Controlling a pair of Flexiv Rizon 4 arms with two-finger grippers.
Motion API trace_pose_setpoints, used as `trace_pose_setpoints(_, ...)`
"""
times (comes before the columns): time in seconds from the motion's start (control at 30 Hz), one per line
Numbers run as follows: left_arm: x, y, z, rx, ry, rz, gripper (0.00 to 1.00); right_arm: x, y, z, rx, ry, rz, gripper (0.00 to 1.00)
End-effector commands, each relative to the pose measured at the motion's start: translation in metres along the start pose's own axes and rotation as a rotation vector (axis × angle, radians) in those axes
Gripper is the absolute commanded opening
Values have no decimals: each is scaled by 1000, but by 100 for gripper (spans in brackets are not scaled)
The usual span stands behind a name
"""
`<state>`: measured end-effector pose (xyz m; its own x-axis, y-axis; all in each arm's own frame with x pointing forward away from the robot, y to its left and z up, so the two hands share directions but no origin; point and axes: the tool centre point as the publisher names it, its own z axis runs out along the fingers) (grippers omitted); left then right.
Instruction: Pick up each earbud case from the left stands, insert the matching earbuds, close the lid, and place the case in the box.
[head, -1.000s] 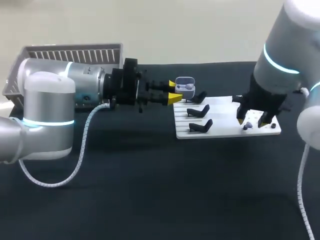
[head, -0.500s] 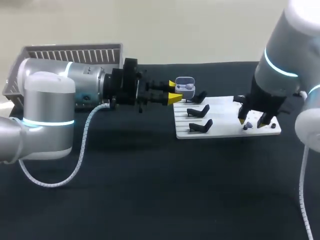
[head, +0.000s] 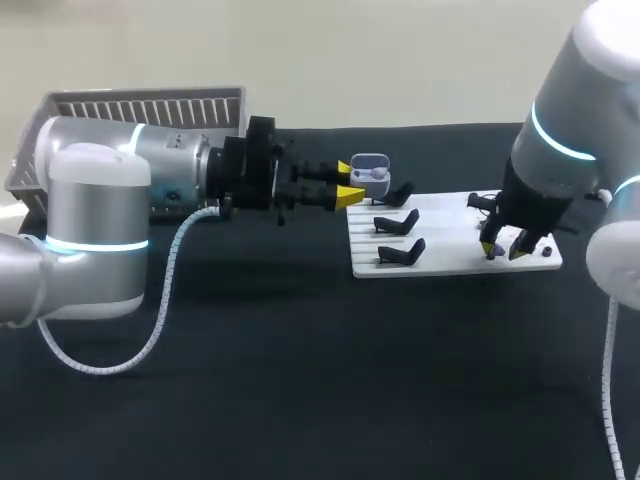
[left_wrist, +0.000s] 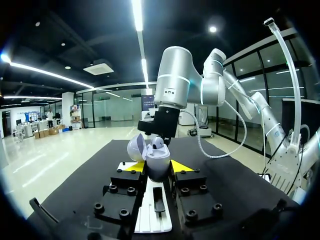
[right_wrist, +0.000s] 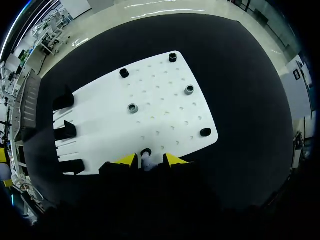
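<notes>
The left fingers (left_wrist: 131, 167) pinch the pale earbud case (left_wrist: 157, 162) from both sides, their yellow tips against its lower half, and its lid (left_wrist: 136, 148) is tipped open to one side. In the head view the case (head: 370, 172) is held off the counter (head: 300, 380) at the far left corner of the white board (head: 440, 262), just beside the rearmost of three black stands (head: 400, 222). Behind the fingers the wrist is level and the left arm (head: 130, 170) lies flat across the counter, passing in front of the grey slatted box (head: 150, 105). The right fingers (right_wrist: 127, 160) are spread a little and point down at the board's (right_wrist: 165, 110) near edge. A small pale earbud (right_wrist: 148, 161) stands between the tips, with a narrow gap on each side. Above them the wrist is close to upright, and the right arm (head: 570, 130) drops steeply from the upper right.
</notes>
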<state>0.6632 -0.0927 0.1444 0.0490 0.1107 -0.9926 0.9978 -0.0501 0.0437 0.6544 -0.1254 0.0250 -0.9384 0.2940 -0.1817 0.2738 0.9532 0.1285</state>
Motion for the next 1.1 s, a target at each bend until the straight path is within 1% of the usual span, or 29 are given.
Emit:
trace_pose_setpoints(0.03,1,-1,0,-5,-2,2,0,2,1,2,-2,2,-1,29)
trace_pose_setpoints(0.13,1,-1,0,-5,-2,2,0,0,0,4,-3,7,-1,29)
trace_pose_setpoints(0.33,1,-1,0,-5,-2,2,0,0,0,7,5,17,-5,21)
trace_pose_setpoints(0.37,1,-1,0,-5,-2,2,0,0,0,7,5,17,-4,19)
trace_pose_setpoints(0.47,1,-1,0,-5,-2,2,0,0,0,6,8,17,-7,0)
trace_pose_setpoints(0.53,1,-1,0,-5,-2,2,0,0,0,4,8,16,-10,0)
trace_pose_setpoints(0.67,1,-1,0,-5,-2,2,0,6,1,-9,7,10,-15,0)
trace_pose_setpoints(0.73,1,-1,0,-5,-2,2,0,9,2,-22,6,7,-14,0)
trace_pose_setpoints(0.83,1,-1,0,-5,-2,2,0,13,5,-50,-12,-5,-12,0)
trace_pose_setpoints(1.0,1,-1,0,-5,-2,2,0,15,21,-99,-10,-39,-98,0)
trace_pose_setpoints(1.03,1,-1,0,-5,-2,2,0,15,25,-108,-13,-32,-122,0)
trace_pose_setpoints(1.1,1,-1,0,-5,-2,2,0,14,33,-125,-15,-45,-152,0)
